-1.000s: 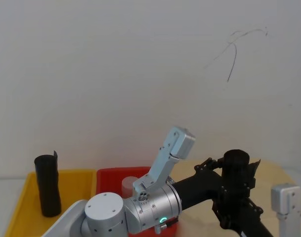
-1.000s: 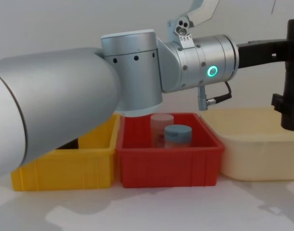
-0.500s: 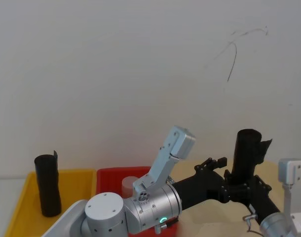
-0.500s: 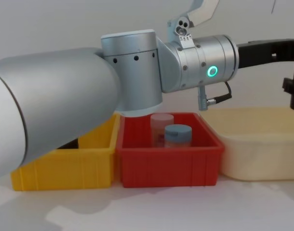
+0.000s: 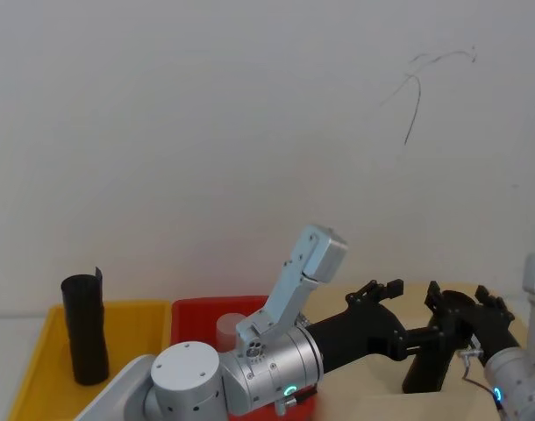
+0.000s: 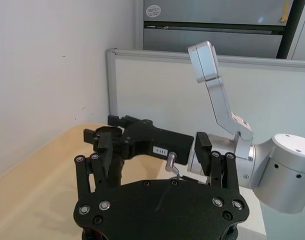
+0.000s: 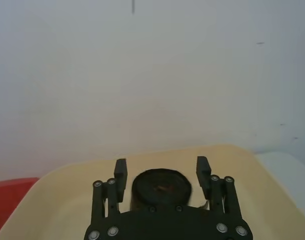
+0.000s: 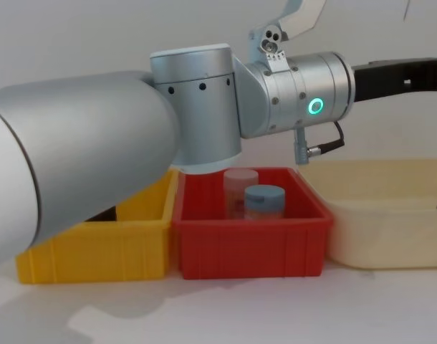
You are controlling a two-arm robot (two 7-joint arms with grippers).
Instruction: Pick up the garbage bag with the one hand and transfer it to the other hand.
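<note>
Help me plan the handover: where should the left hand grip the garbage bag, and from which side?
Probably the bare stretch of the garbage bag below the right hand, coming level from the robot's left with the open left hand: the roll is roughly upright, its top taken.

We reach our left arm [image 5: 193, 381] across to the right, left gripper [image 5: 382, 288] spread wide. Close by and facing it, our right gripper [image 5: 460, 303] clamps the garbage bag [image 5: 425, 373].

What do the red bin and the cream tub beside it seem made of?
Red bin: probably moulded plastic, slightly glossy; ribbed front wall. Cream tub: likely plastic too, smooth and matte, with a rounded rim.
</note>
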